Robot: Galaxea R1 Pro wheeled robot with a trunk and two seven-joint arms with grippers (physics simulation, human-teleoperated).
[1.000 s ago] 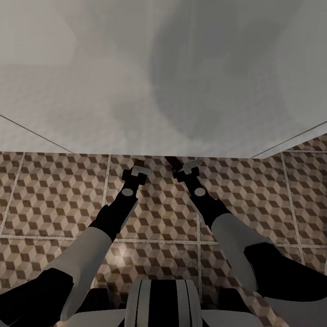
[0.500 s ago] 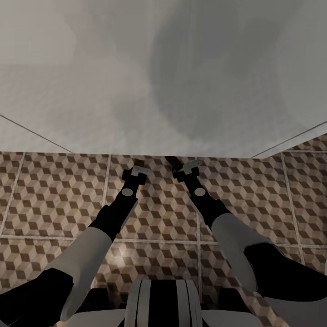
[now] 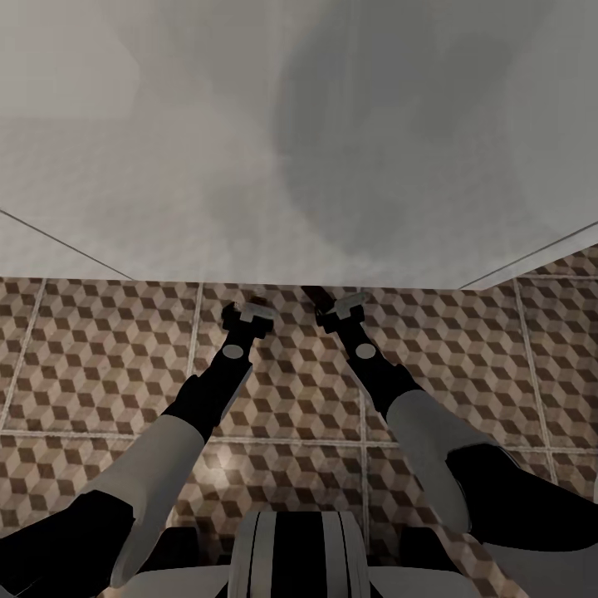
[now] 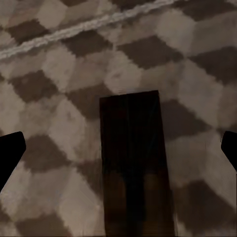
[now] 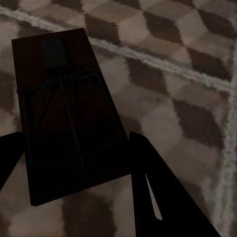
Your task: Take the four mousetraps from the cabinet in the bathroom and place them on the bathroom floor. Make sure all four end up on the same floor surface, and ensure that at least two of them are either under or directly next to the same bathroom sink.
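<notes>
Bathrm: cube-print floor tiles [image 3: 108, 349]

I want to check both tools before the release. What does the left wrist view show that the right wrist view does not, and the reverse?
Left wrist view: a plain dark brown board, no wire visible on it, sits between the left tool's wide-apart fingertips, which stand clear of it.
Right wrist view: a mousetrap with dark wire parts showing, and the right tool's fingers close against its sides, apparently gripping it.
Both: the cube-patterned bathroom floor with a pale grout line.
</notes>
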